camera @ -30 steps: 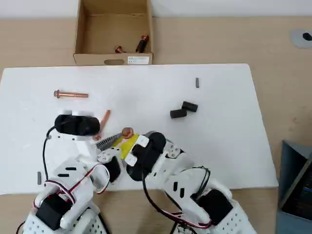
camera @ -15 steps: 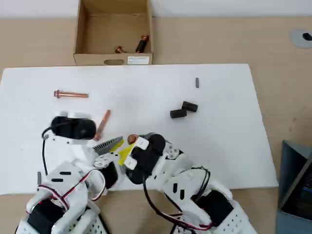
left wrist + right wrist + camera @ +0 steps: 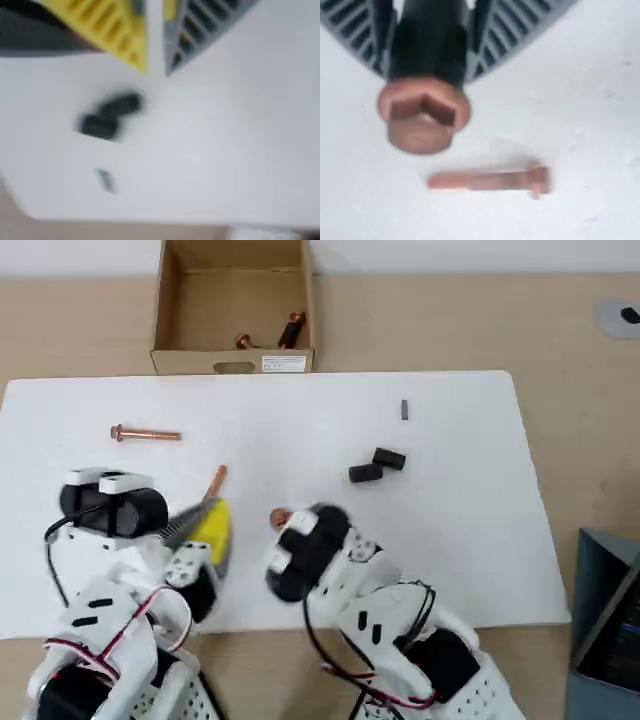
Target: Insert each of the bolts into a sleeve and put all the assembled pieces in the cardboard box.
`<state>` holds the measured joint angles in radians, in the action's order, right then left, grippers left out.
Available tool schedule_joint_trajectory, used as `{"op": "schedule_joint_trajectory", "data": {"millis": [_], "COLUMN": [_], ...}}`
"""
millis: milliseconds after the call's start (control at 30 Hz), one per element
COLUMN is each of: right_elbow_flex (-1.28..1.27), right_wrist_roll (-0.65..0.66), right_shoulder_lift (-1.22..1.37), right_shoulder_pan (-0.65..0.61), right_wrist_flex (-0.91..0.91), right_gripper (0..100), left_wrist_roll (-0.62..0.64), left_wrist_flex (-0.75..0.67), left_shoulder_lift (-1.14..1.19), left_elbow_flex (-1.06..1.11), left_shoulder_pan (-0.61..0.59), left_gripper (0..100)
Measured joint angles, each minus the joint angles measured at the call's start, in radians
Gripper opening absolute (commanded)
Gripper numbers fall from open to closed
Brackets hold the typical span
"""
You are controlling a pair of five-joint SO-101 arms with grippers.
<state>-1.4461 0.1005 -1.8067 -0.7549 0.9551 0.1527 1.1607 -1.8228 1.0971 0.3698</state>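
My right gripper (image 3: 284, 527) is shut on a black sleeve (image 3: 427, 45) with a copper bolt through it, the bolt head (image 3: 423, 117) sticking out past the fingers. A loose bolt (image 3: 487, 180) lies on the white mat just beyond it, the same bolt (image 3: 214, 483) lying between the two arms. My left gripper (image 3: 200, 527), with one yellow finger, sits left of the right one; its jaws (image 3: 156, 62) are almost together with nothing between them. Two loose black sleeves (image 3: 376, 466) (image 3: 107, 116) lie mid-right. Another bolt (image 3: 146, 434) lies far left. The cardboard box (image 3: 232, 361) holds assembled pieces (image 3: 290, 330).
A small grey pin (image 3: 404, 409) lies on the white mat (image 3: 460, 540) beyond the sleeves. The box stands off the mat's far edge on the wooden table. A dark bin (image 3: 605, 620) stands at the right edge.
My left gripper has drawn away to the left from the bolt head it was at. The right gripper, still holding the sleeved bolt, shifted slightly right.
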Motion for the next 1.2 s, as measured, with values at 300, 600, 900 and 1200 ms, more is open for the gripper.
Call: {"op": "schedule_joint_trajectory", "data": {"millis": [300,600,900,1200], "right_elbow_flex": [0.012,0.244,0.572,0.99], "right_wrist_roll": [-0.193,-0.224,-0.224,-0.178], "right_shoulder_lift": [0.0,0.173,0.701,1.263], "right_shoulder_pan": [0.095,0.249,0.253,0.276], "right_wrist_flex": [0.0,-0.094,-0.241,-0.31], "right_gripper": [0.9,0.9,0.9,0.9], "left_wrist_roll": [-0.199,-0.216,-0.216,-0.216], "left_wrist_flex": [0.0,0.0,0.0,0.0], "left_shoulder_lift": [-0.002,0.0,0.0,0.0], "left_elbow_flex": [0.157,0.381,0.502,0.523], "left_shoulder_pan": [-0.35,-0.499,-0.503,-0.503], "left_gripper": [0,0,0,0]}}
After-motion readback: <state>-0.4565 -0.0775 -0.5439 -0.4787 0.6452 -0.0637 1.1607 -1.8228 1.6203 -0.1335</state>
